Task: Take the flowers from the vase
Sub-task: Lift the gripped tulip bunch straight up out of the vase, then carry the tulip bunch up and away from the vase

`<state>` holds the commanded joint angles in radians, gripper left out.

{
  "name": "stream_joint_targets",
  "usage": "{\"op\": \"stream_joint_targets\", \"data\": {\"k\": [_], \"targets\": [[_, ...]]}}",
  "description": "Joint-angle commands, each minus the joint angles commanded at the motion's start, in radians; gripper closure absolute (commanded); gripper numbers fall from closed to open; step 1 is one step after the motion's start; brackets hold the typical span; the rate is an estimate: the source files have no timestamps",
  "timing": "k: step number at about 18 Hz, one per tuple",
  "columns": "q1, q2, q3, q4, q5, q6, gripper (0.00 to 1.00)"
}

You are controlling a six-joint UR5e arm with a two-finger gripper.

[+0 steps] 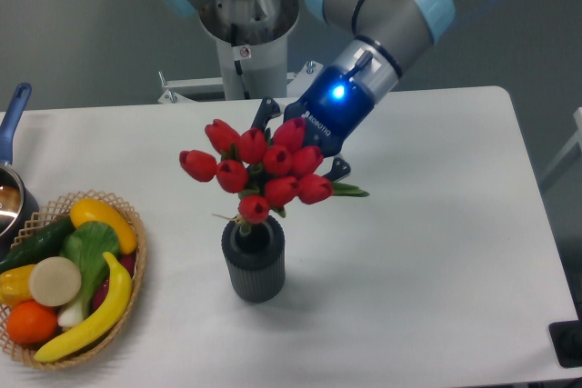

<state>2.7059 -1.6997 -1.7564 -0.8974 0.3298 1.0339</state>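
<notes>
The arm slants down-left; its end effector [296, 147] is clamped, blue light lit.

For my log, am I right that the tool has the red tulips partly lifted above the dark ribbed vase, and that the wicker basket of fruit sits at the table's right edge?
Not quite: the wicker basket sits at the table's left edge in the camera view. The rest holds: the tool has the tulips raised above the ribbed vase.
</notes>
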Motion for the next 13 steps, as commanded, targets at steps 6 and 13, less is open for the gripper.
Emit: {"op": "stream_joint_targets", "data": {"k": [6,13], "targets": [[-0.002,0.008,0.075,0.000,-0.003,-0.109,0.51],[0.049,0.026,0.124,-0.002,-0.002,-0.173,0.51]]}}
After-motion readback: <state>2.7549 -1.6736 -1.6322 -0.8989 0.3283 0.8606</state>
